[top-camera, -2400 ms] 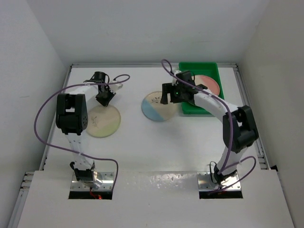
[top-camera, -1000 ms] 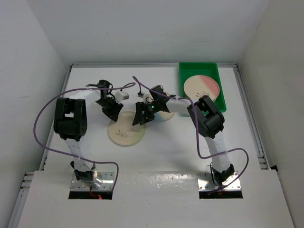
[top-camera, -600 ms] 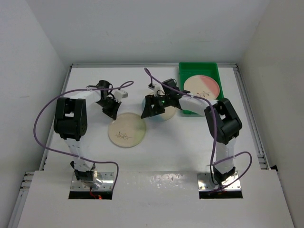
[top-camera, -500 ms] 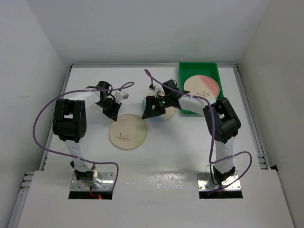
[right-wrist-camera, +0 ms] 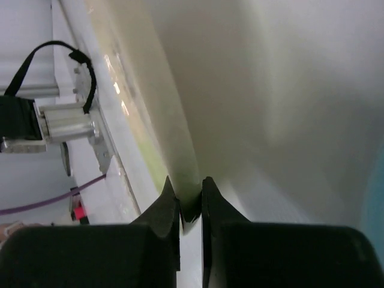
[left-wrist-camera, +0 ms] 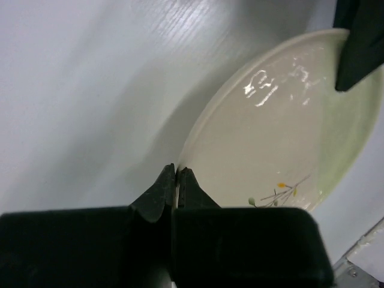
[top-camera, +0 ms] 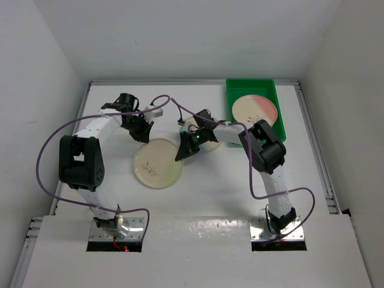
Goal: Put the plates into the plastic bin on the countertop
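Note:
A cream plate with a pale green side [top-camera: 157, 165] is held tilted above the white countertop [top-camera: 198, 198], between both arms. My left gripper [top-camera: 143, 133] is shut on its upper-left rim; in the left wrist view the plate [left-wrist-camera: 288, 144] runs into the closed left gripper [left-wrist-camera: 177, 178]. My right gripper [top-camera: 182, 151] is shut on its right rim, and the right wrist view shows the plate's edge [right-wrist-camera: 174, 120] pinched in the right gripper [right-wrist-camera: 191, 201]. A blue-and-cream plate [top-camera: 207, 146] sits mostly hidden under the right arm. The green plastic bin [top-camera: 270, 87] at the back right holds a pink-and-cream plate [top-camera: 255, 110].
A raised rim and white walls enclose the countertop. Purple cables [top-camera: 45, 162] loop off both arms. The right arm's black finger [left-wrist-camera: 360, 42] shows at the far side of the plate in the left wrist view.
The right gripper has moved from over the blue plate down-left to the cream-green plate's right rim and shut on it. The left arm shifted, keeping the plate's upper-left rim.

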{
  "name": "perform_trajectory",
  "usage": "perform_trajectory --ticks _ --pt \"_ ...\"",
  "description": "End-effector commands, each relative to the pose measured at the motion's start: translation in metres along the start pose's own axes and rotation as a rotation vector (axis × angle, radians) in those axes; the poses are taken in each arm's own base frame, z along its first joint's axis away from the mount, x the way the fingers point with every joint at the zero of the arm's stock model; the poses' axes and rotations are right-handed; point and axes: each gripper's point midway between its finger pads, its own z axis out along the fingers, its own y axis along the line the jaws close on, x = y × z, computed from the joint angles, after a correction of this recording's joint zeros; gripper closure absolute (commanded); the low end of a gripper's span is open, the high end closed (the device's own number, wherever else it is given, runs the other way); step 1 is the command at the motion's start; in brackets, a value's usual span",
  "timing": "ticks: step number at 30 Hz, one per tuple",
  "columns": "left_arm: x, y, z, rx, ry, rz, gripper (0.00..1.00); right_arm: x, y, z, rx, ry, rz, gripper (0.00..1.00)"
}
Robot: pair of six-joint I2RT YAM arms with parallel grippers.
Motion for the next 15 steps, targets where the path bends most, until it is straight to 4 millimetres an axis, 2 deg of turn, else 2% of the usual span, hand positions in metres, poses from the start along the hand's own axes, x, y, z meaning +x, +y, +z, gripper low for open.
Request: perform_trajectory --ticks 1,2,3,4,6,7,8,9,10,11,12,13,15 --pt "-0.015 -0.015 -0.001 0.061 -0.065 0.015 1.0 -0.018 0.03 -0.004 -0.05 -0.079 -0.059 1.0" --pt "-0.014 -0.013 -0.001 0.05 -0.057 0.015 1.0 -0.023 0.04 -0.012 -0.057 -0.104 -0.075 1.0" --pt "-0.02 -0.005 -0.007 0.025 -0.07 0.009 1.0 -0.028 0.036 -0.021 -0.061 -0.145 -0.061 1.0" --pt "-0.022 -0.001 -0.008 0.017 -0.075 -0.009 1.0 -0.035 0.049 -0.033 -0.072 -0.174 -0.067 1.0" --pt "-0.041 0.013 -0.023 -0.034 -0.117 -0.016 0.82 -0.057 0.067 -0.067 -0.077 -0.259 -0.089 1.0" --pt "-0.045 0.023 -0.028 -0.053 -0.131 -0.036 0.73 -0.065 0.068 -0.078 -0.065 -0.291 -0.092 1.0" --pt "-0.052 0.025 -0.032 -0.043 -0.158 -0.06 0.61 -0.08 0.075 -0.104 -0.052 -0.358 -0.094 1.0" --pt "-0.061 0.025 -0.037 -0.042 -0.183 -0.058 0.57 -0.087 0.074 -0.115 -0.042 -0.389 -0.092 1.0" --pt "-0.075 0.036 -0.045 -0.063 -0.221 -0.06 0.5 -0.102 0.052 -0.146 0.001 -0.466 -0.048 1.0" --pt "-0.081 0.039 -0.045 -0.065 -0.234 -0.101 0.49 -0.108 0.049 -0.159 0.002 -0.504 0.006 1.0" --pt "-0.089 0.042 -0.049 -0.076 -0.258 -0.111 0.47 -0.122 0.057 -0.184 -0.006 -0.586 -0.03 1.0" --pt "-0.099 0.05 -0.05 -0.1 -0.286 -0.116 0.47 -0.121 0.022 -0.216 0.027 -0.662 0.077 1.0" --pt "-0.102 0.061 -0.048 -0.139 -0.29 -0.183 0.47 -0.122 0.014 -0.246 0.035 -0.778 0.156 1.0"
